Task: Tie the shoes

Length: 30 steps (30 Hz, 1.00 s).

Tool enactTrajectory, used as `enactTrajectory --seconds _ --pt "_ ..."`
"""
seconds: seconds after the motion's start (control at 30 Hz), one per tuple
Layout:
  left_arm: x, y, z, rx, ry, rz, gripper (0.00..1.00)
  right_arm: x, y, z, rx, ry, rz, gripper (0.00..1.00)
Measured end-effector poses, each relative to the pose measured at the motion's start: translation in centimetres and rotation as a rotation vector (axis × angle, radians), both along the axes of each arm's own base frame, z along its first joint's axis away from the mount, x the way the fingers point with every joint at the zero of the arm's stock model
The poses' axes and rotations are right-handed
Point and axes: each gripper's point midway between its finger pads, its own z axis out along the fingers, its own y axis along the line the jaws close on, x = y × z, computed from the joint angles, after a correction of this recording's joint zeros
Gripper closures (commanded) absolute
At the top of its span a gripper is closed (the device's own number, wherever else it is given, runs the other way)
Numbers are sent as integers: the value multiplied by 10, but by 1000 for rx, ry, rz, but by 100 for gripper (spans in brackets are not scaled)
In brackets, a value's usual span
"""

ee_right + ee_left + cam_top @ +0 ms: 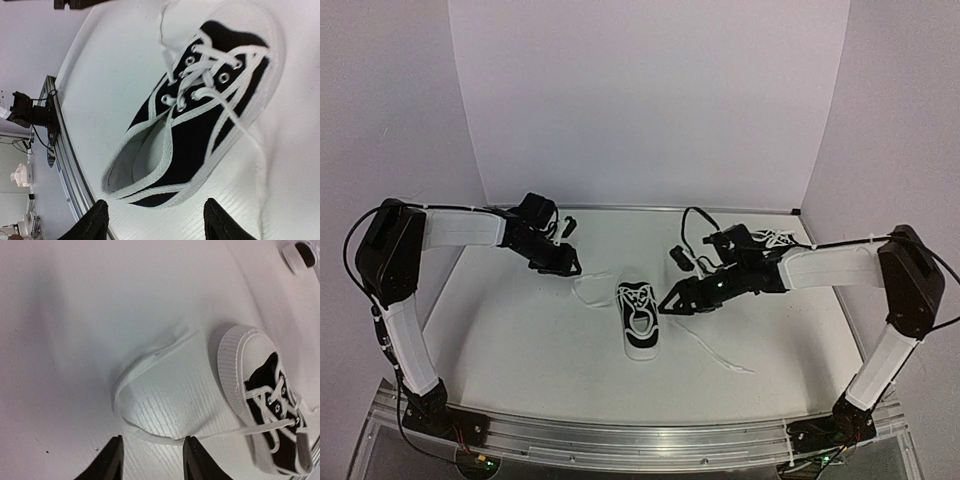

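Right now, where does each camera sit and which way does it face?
Top external: above and behind the robot, facing down over the table; left arm and right arm show whole, left end effector and right end effector either side of a shoe.
Left wrist: on the left wrist, looking past its open fingers at a lace loop and the shoe's toe.
Right wrist: on the right wrist, looking past its open fingers into the shoe's opening.
Shared: all three show that shoe.
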Motion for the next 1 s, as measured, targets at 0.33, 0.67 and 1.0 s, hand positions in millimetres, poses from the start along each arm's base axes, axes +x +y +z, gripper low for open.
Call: enactTrajectory --seconds 0.33,0.67,1.0 --pt "49 -18 9 90 -57 -72 45 36 -71 -20 -298 -91 -214 37" --pt "42 -23 -60 242 85 -181 47 19 -88 -51 -414 -31 -204 38" --pt "49 -30 -67 333 36 -213 84 -3 -92 -75 -535 -9 -161 38"
